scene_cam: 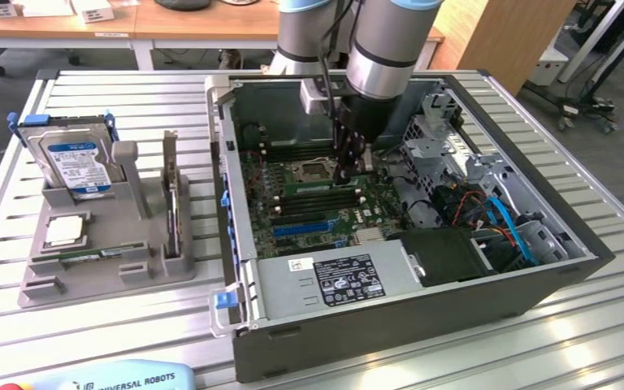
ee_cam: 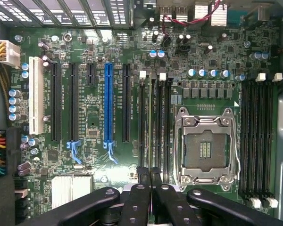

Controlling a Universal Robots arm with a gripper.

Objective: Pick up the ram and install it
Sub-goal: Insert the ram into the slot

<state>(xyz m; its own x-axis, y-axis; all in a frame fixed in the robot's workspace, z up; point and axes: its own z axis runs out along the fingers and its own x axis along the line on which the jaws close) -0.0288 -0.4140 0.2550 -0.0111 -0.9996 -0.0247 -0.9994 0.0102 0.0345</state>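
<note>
A ram [scene_cam: 93,257], a narrow green stick, lies flat in the grey holder [scene_cam: 30,288] at the exterior view's left, outside the computer case. My gripper [scene_cam: 347,180] is down inside the open case [scene_cam: 399,317], over the green motherboard [scene_cam: 290,211]. In the wrist view the gripper [ee_cam: 150,175] is shut, its two black fingertips pressed together with nothing visible between them. They hover over the black memory slots [ee_cam: 153,127] right beside the empty CPU socket [ee_cam: 205,148]. Whether a stick sits in one of those slots I cannot tell.
The grey holder also carries a silver hard drive [scene_cam: 71,162] with a blue label, a square chip [scene_cam: 65,231] and a thin card [scene_cam: 171,203] standing on edge. A power supply [scene_cam: 328,280], cables [scene_cam: 502,219] and drive cage [scene_cam: 453,154] crowd the case.
</note>
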